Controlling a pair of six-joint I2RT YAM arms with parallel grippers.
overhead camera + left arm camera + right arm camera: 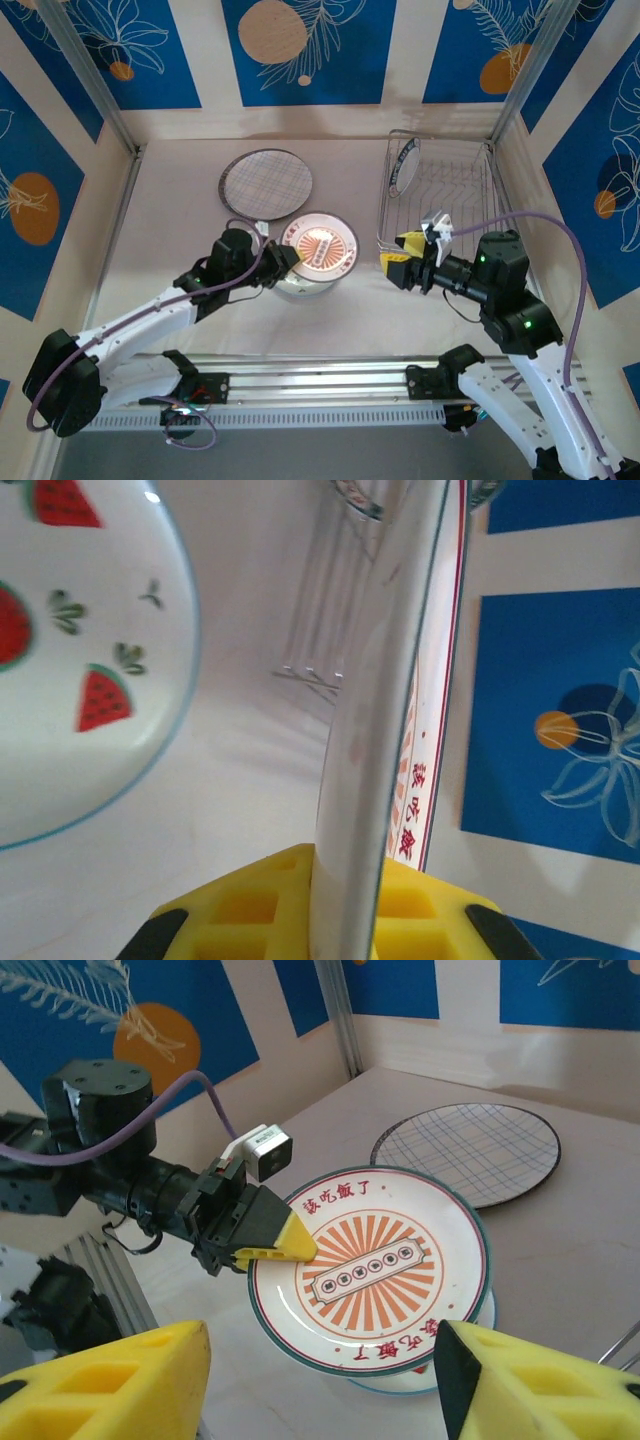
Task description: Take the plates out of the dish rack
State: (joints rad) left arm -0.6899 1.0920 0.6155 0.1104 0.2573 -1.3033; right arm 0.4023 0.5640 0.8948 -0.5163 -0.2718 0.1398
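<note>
My left gripper (285, 258) is shut on the left rim of a plate with red lettering and an orange sunburst (322, 248), held tilted well above a white plate with watermelon marks (298, 287). In the left wrist view the held plate (375, 730) runs edge-on between the yellow pads of the left gripper (345, 890), and the watermelon plate (80, 680) lies to the left. My right gripper (405, 262) stands open to the right of the held plate, not touching it. In the right wrist view the right gripper (320, 1390) frames the lettered plate (370, 1270) and the left gripper (290, 1245). One plate (405, 165) stands in the dish rack (470, 195).
A grey-purple crosshatched plate (265, 183) lies flat at the back centre, also in the right wrist view as the crosshatched plate (465, 1150). The watermelon plate's rim (395, 1384) peeks out under the held one. Blue-patterned walls and metal posts enclose the table on three sides.
</note>
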